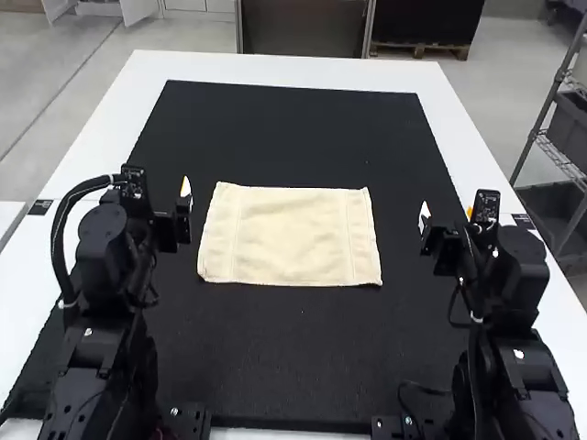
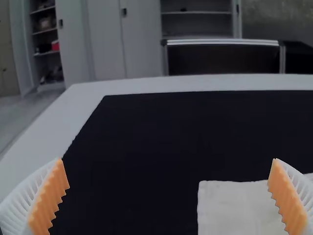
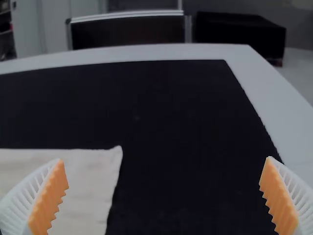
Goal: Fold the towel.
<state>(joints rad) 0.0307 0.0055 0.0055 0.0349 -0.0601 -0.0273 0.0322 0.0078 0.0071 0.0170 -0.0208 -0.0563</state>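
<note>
A cream towel (image 1: 292,236) lies spread flat on the black mat, between the two arms. My left gripper (image 1: 186,197) is beside the towel's left edge, held above the mat. On the other side, my right gripper (image 1: 426,220) is a short distance off the towel's right edge. In the left wrist view the left gripper (image 2: 168,196) stands open with nothing between its pads, and a corner of the towel (image 2: 234,208) lies beyond. The right wrist view has the right gripper (image 3: 164,196) wide open too, with the towel's far corner (image 3: 93,181) in sight.
The black mat (image 1: 293,124) covers most of the white table (image 1: 275,67), reaching well past the towel's far edge. The table's white border runs along both sides, near each arm.
</note>
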